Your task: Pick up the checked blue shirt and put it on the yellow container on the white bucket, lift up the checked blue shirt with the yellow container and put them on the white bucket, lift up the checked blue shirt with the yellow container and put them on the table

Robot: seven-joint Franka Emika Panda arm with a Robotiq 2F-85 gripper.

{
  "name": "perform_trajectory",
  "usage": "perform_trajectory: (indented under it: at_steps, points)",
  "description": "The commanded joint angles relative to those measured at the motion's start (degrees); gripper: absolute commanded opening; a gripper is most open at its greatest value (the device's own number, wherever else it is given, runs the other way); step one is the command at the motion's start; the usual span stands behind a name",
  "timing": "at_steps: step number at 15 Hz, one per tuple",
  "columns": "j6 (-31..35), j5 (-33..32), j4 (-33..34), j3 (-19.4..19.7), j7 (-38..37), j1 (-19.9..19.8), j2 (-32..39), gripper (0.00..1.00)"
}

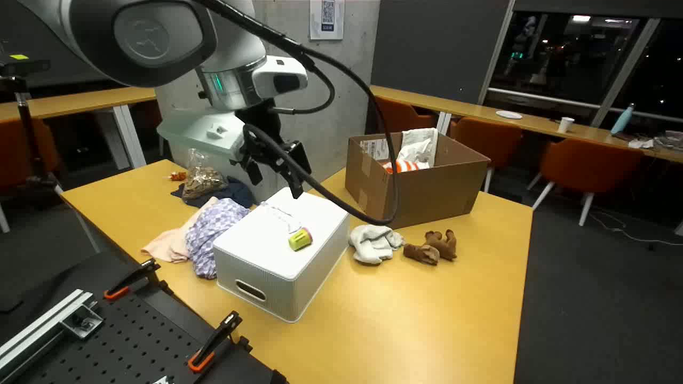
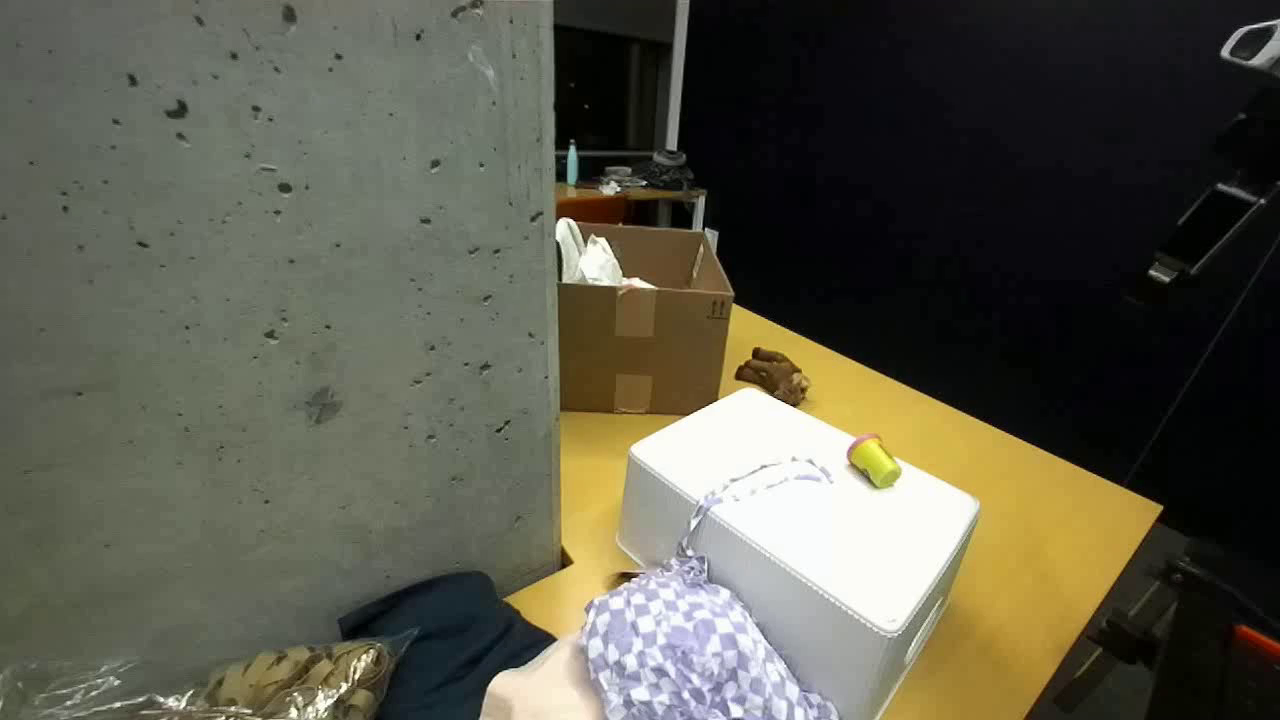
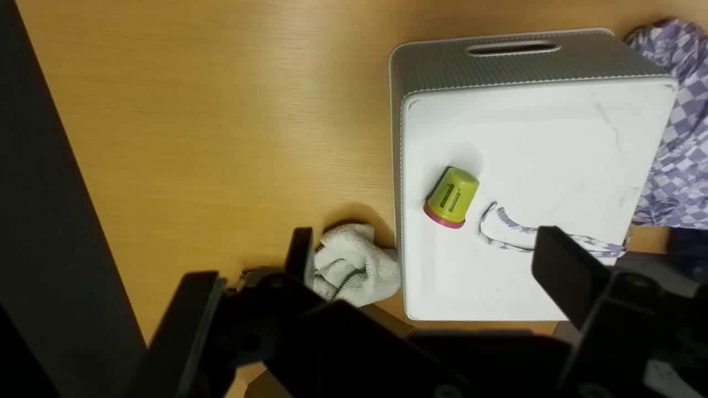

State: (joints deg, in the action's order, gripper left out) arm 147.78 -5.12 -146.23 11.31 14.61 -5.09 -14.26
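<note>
The checked blue shirt [image 1: 213, 234] [image 2: 685, 640] [image 3: 683, 149] looks bluish-purple and white. It lies bunched on the table against one side of the white bucket [image 1: 261, 240] [image 2: 800, 570] [image 3: 531, 138]. Its thin strap rests on the bucket's flat white top. The yellow container [image 1: 300, 239] [image 2: 874, 461] [image 3: 452, 196] has a pink rim and lies on its side on that top, apart from the strap. My gripper [image 1: 276, 184] [image 3: 426, 246] is open and empty, with its fingers wide apart. It hangs in the air above the things, touching none of them.
A white cloth [image 1: 373, 244] and a brown plush toy [image 1: 435, 247] lie beside the bucket. An open cardboard box [image 1: 427, 189] stands behind them. Peach cloth [image 1: 168, 245], dark blue cloth [image 2: 450, 640] and a plastic bag [image 1: 201, 184] lie near the shirt. A concrete pillar [image 2: 280, 300] borders the table.
</note>
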Motion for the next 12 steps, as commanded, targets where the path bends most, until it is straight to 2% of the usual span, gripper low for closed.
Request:
perform_trajectory:
  at_steps: [1,3,5,9,12]
  points:
    - [-0.1,0.2,0.1,-0.7,0.1,-0.6,0.0,1.00]
    - [-0.1,0.2,0.2,-0.7,0.1,-0.6,-0.1,1.00]
    - [0.9,1.0,1.8,-2.0,0.1,1.2,2.8,1.00]
    - [3.2,3.9,5.2,-7.3,1.6,7.3,7.4,1.00]
    - [7.1,8.3,9.6,-10.7,5.0,11.3,15.0,1.00]
